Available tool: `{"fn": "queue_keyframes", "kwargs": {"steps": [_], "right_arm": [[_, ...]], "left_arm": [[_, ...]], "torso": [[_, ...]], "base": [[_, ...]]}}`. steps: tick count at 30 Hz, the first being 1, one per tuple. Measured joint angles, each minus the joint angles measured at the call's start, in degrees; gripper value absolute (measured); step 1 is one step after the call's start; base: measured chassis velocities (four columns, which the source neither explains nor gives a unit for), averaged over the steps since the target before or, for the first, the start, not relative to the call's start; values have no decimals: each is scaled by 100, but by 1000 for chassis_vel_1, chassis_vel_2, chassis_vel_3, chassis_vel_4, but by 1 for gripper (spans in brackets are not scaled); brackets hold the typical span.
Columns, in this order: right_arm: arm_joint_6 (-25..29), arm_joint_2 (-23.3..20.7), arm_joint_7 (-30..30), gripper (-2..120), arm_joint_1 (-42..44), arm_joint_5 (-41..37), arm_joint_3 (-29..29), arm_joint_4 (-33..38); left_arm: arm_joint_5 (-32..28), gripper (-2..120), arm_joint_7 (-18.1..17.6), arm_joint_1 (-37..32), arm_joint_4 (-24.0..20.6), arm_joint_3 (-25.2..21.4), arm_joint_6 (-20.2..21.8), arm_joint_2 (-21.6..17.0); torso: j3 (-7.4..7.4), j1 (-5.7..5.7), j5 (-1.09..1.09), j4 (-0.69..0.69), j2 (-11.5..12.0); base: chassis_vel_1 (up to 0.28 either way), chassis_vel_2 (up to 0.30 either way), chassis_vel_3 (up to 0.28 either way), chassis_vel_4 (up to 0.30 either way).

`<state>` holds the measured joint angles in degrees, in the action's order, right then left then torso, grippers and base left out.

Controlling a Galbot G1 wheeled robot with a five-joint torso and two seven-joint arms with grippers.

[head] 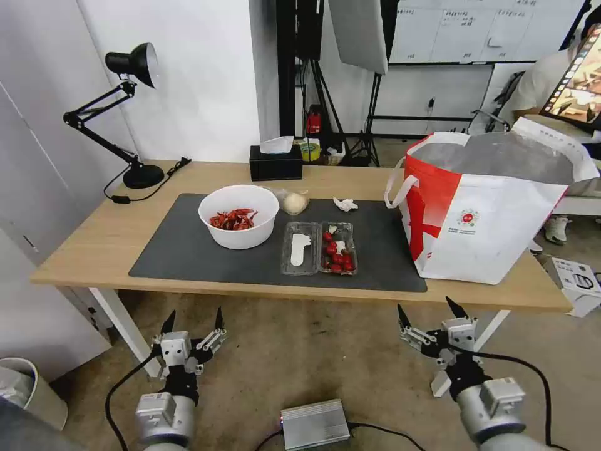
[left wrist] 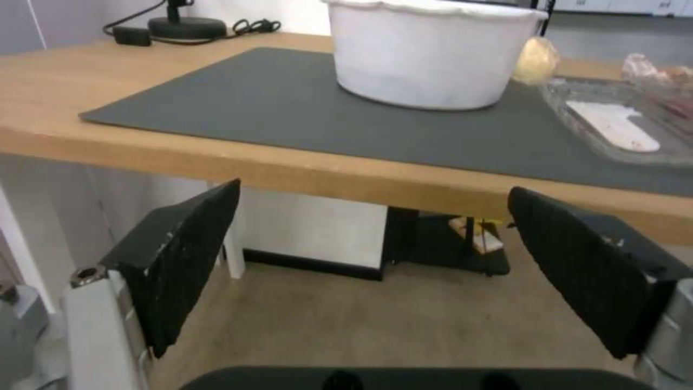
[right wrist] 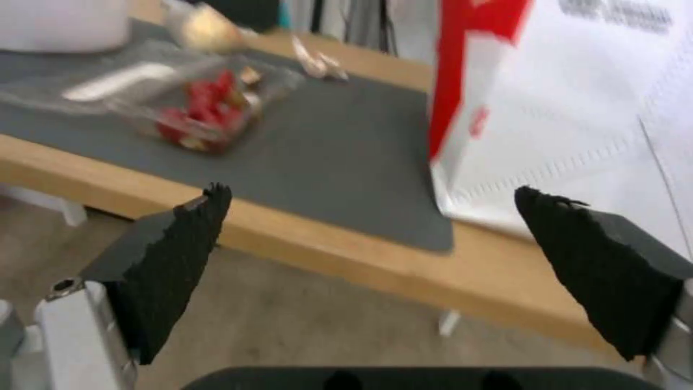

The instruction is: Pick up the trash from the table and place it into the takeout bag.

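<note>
Both arms are hanging low in front of the long light-wood table, below its near edge: left gripper and right gripper are both spread wide with nothing between the fingers, neither touching anything. All the trash is sitting on the dark grey mat. The white round bowl of red chilli scraps is sitting toward the mat's left; I'm judging it rigid and light but open-topped, so pinch the rim wall and keep it level or the scraps spill. The clear bag with a pale bun is lying just behind the bowl's right side; soft, probably slippery film, so I'd be grabbing bunched plastic rather than squeezing the bun. The clear hinged plastic box with red bits is lying open flat at the mat's near centre, red bits in the right half; thin shell, likely flexing and slick, so take it across a raised side rim, not the hinge. The small crumpled white tissue is sitting behind the box; near weightless, any pinch from above works. The large white boxy takeout bag with red side panels and foil lining is standing upright at the table's right end, mouth open, walls soft and apt to fold if bumped.
</note>
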<state>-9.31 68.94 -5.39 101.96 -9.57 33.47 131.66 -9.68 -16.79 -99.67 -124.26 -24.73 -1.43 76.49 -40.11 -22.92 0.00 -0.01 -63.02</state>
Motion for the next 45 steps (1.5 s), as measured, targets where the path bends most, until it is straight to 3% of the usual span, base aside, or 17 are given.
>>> {"fn": "queue_keyframes", "kwargs": {"steps": [1, 4, 7, 15, 24, 30, 34, 37, 38, 42, 45], "right_arm": [[11, -234, 5, 100, -1, 16, -1, -2], [12, -321, 12, 100, -1, -9, -11, -11], [-322, -953, -173, 100, -90, -432, 54, -82], [-265, -965, -113, 100, -185, -507, 6, -162], [-30, -893, 26, 100, -223, -516, -19, -170], [-17, -979, 44, 100, -360, -521, -116, -228], [-11, -988, 52, 100, -377, -522, -121, -232], [4, -983, 59, 100, -378, -516, -122, -233], [4, -983, 59, 100, -378, -516, -122, -233], [7, -961, 61, 100, -377, -496, -121, -245], [7, -947, 61, 100, -384, -488, -122, -254]], "left_arm": [[-171, 100, -40, -1, 12, 50, -39, -94], [-264, 100, -54, 10, 5, 52, -85, -129], [-445, 100, -59, 25, -120, 33, -153, -161], [-861, 100, -70, 35, -280, 61, -128, -165], [-1943, 100, -226, 90, -660, 208, 193, -292], [-3097, 100, -635, 128, -1061, 390, 655, -270], [-3541, 100, -815, 244, -1159, 437, 835, -285], [-4295, 100, -1127, 484, -1297, 483, 1106, -338], [-4295, 100, -1127, 484, -1297, 483, 1106, -338], [-5491, 100, -1639, 859, -1511, 536, 1356, -430], [-5866, 100, -1840, 1029, -1549, 548, 1415, -458]], "torso": [[0, -1, -1, 3, 0], [0, 0, 4, -1, 0], [0, 0, -1, 4, 0], [0, 0, 1, 1, 0], [1, 0, 0, 0, 0], [1, 0, 0, 2, 0], [0, 0, 0, 1, 0], [0, 1, 0, 1, 0], [0, 1, 0, 1, 0], [0, 1, 0, 0, 0], [0, 1, 0, 0, 0]], "base": [[0, 0, 0, 0], [0, 0, 0, 0], [0, 0, 0, 0], [0, 0, 0, 0], [0, 0, 0, 0], [0, 0, 0, 0], [0, 0, 0, 0], [0, 0, 0, 0], [0, 0, 0, 0], [0, 0, 0, 0], [0, 0, 0, 0]]}}
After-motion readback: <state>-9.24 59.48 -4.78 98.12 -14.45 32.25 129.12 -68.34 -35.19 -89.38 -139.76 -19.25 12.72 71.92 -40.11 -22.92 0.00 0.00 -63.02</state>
